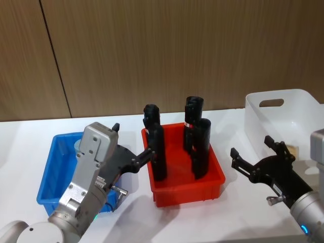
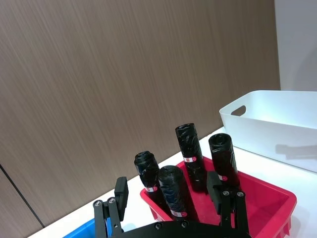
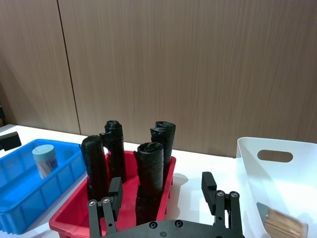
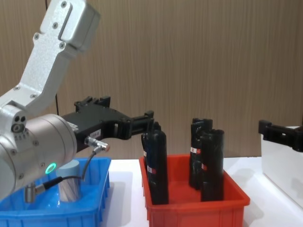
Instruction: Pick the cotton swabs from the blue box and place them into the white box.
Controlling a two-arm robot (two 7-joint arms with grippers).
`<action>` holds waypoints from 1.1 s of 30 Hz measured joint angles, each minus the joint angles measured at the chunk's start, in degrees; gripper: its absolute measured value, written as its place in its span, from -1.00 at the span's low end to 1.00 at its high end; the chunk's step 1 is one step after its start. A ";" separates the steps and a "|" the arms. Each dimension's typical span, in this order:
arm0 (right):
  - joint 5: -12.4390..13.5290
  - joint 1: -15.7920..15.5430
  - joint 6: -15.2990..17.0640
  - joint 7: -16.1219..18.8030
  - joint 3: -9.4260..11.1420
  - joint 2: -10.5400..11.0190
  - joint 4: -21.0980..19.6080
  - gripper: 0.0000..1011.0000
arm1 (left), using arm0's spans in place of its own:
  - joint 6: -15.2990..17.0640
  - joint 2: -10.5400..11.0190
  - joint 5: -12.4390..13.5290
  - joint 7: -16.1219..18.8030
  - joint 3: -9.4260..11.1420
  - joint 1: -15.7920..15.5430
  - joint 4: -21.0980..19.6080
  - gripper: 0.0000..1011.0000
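Note:
One cotton swab cylinder (image 3: 44, 161) with a grey-blue lid stands upright in the blue box (image 1: 54, 169), also seen from the chest view (image 4: 69, 187). My left gripper (image 1: 134, 140) hovers open and empty over the right side of the blue box (image 4: 57, 215), its fingers pointing toward the red bin. Another cotton swab cylinder (image 3: 283, 223) lies on its side inside the white box (image 3: 292, 183) at the right. Just left of the white box (image 1: 276, 109), my right gripper (image 1: 250, 147) hangs open above the table, holding nothing.
A red bin (image 1: 212, 185) sits between the two boxes with several tall black rolls (image 1: 157, 147) standing in it, close to the left fingertips (image 4: 149, 116). A wooden wall backs the white table (image 1: 30, 134).

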 joint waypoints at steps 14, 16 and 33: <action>0.00 -0.03 -0.04 0.02 0.04 -0.05 -0.06 0.98 | -0.01 -0.01 -0.02 0.10 -0.04 0.05 -0.03 0.99; 0.00 -0.03 -0.04 0.02 0.04 -0.05 -0.06 0.98 | -0.02 -0.01 -0.02 0.10 -0.04 0.05 -0.03 0.99; -1.92 2.20 -0.09 1.91 0.37 -0.42 3.61 0.98 | 0.03 -0.02 -0.04 0.08 -0.04 0.05 0.00 0.99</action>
